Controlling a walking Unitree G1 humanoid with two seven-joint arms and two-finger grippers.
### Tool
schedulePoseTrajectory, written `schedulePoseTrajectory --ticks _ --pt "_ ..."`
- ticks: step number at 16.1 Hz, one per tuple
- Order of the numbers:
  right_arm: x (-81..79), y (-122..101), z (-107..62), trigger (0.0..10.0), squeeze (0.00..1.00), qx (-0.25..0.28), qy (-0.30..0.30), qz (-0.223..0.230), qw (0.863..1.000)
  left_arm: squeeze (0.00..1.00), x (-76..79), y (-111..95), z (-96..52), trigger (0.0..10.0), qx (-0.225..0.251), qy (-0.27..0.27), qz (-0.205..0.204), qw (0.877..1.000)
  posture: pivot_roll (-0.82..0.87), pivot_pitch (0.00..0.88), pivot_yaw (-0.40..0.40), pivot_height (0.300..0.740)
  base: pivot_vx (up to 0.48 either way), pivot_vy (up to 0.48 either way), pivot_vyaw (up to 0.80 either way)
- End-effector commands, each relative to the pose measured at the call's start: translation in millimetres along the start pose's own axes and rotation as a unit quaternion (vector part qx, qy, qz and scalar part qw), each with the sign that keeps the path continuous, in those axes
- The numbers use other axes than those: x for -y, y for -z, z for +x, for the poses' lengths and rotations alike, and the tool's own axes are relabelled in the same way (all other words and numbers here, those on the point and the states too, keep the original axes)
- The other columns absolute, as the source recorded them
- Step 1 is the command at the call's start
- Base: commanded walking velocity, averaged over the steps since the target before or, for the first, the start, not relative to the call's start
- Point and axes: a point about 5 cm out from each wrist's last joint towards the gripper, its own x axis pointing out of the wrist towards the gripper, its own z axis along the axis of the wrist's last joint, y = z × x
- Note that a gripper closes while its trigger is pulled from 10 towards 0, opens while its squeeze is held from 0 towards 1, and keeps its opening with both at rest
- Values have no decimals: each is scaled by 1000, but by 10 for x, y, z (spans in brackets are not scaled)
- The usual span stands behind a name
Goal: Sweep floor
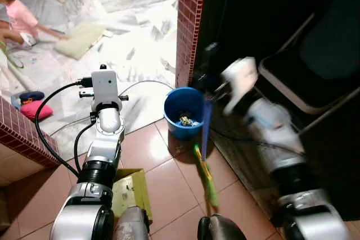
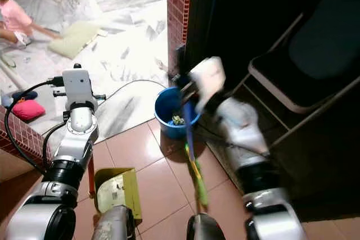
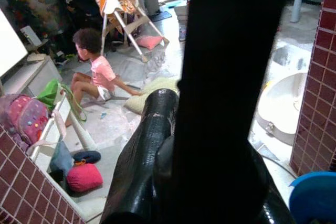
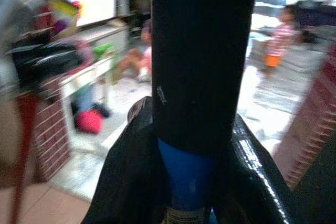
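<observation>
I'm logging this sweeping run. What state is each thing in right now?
Right gripper: shut on the broom handle.
Left gripper: shut on a dark pole.
Dustpan: on the tiled floor, debris inside.
Blue bucket: upright, scraps at bottom.
Folding chair: unfolded.

My head cameras are looking down at the blue bucket [image 1: 184,112]; my wrist cameras are facing outward, pressed against dark poles.

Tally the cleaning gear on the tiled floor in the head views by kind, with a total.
Blue bucket: 1
Broom with blue handle and green head: 1
Yellow-green dustpan: 1
Total: 3
</observation>
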Motion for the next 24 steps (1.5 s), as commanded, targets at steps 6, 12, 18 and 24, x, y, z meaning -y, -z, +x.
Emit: schedulePoseTrajectory --ticks 6,12,18,24 --pt "-447 -96 109 10000 0 49 -95 8 994 0 51 -63 21 10000 33 -21 -44 998 -132 56 -35 740 0 0 0" --pt "-343 -325 2 10000 0 53 -140 108 983 0 30 -17 35 10000 31 -53 -37 997 -143 51 -32 740 0 0 0" --pt "-68 -524 69 10000 0 71 -50 -35 996 0 -51 44 35 10000 36 -80 -13 996 -134 59 -27 740 0 0 0" --pt "-226 -333 82 10000 0 95 -52 -14 994 0 -113 128 -68 10000 42 -84 0 996 -107 168 -27 740 0 0 0"
